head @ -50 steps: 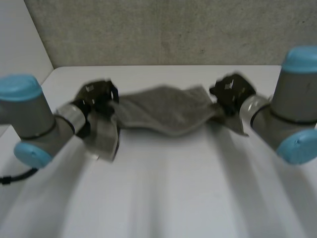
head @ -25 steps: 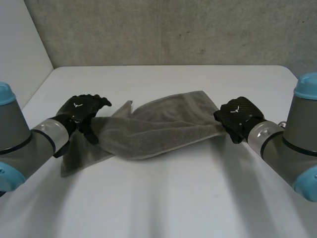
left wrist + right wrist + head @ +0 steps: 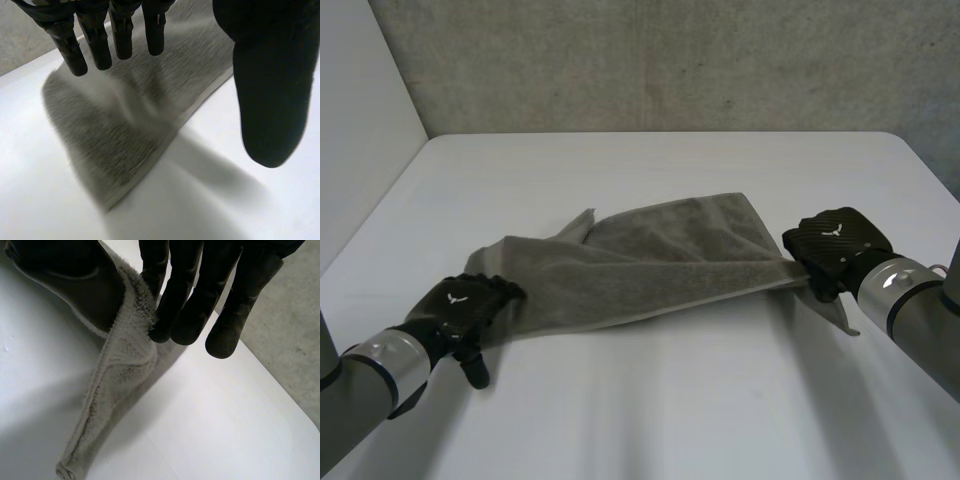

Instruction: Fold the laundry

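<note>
The grey towel [image 3: 650, 260] lies rumpled across the middle of the white surface [image 3: 650, 410], drawn out long from left to right, with a ridge of cloth raised toward its far side. The right hand [image 3: 835, 243] is at the towel's right end and holds it. In the right wrist view the thumb [image 3: 75, 285] presses the fuzzy edge against the fingers [image 3: 190, 305], and a tail of cloth hangs from that pinch down to the surface. The left hand [image 3: 465, 308] sits at the towel's near left corner but grips nothing. In the left wrist view its fingers are straight and set wide from the thumb, just over the cloth, with nothing caught between them.

The step in hand looks like the spreading-out that comes before any fold: the towel runs from one hand to the other but is not flat, and no clean fold is made yet. The task therefore seems to be at an early stage.

The next move probably calls for the left hand to close on the corner or edge at its fingertips, matching the right hand's pinch. Both hands could then pull the cloth taut and lay it flat. The raised far side would likely need smoothing before one half is brought over the other
</note>
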Motion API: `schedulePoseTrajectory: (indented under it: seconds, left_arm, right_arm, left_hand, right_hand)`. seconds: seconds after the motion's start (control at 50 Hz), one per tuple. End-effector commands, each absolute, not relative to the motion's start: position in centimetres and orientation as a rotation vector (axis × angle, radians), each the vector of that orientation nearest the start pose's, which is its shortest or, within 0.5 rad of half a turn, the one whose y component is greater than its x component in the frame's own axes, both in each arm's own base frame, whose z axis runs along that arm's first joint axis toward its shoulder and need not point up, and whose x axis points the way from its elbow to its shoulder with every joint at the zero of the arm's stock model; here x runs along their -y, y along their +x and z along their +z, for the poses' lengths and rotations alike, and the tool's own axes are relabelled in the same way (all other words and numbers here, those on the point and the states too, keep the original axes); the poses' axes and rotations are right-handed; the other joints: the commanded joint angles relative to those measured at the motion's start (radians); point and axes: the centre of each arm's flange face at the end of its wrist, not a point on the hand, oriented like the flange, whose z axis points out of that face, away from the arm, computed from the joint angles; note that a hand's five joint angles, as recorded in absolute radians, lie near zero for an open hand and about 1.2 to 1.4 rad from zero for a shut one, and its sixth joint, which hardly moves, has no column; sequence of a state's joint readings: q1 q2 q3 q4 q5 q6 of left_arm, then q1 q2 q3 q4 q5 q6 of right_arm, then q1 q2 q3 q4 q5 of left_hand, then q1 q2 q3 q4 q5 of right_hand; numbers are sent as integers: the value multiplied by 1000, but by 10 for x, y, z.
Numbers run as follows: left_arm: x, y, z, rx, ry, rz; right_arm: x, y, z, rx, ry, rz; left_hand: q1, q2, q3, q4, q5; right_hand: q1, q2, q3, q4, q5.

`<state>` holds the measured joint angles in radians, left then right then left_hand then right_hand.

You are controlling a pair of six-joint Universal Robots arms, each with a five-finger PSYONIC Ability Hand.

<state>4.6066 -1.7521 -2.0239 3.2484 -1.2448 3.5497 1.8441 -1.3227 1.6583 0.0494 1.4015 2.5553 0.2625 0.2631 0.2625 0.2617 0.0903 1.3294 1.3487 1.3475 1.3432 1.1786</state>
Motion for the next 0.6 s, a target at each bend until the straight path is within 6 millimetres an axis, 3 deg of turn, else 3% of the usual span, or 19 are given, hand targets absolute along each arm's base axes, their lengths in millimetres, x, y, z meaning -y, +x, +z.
schedulePoseTrajectory:
  seconds: [0.02,0.22,0.6]
  left_arm:
    - [237,-174,142,-2609,952,-1640]
    - [250,-174,132,-2546,946,-1706]
    - [255,-175,116,-2564,958,-1684]
  right_arm:
    - [265,216,203,-2374,-1222,-1759]
    - [264,210,201,-2398,-1209,-1738]
    - [258,213,195,-2359,-1230,-1691]
  left_hand:
    - [80,80,80,81,78]
    - [139,138,139,140,137]
    - [183,182,183,184,181]
  right_hand:
    - [67,48,49,53,43]
    - [67,48,49,53,43]
    - [67,48,49,53,43]
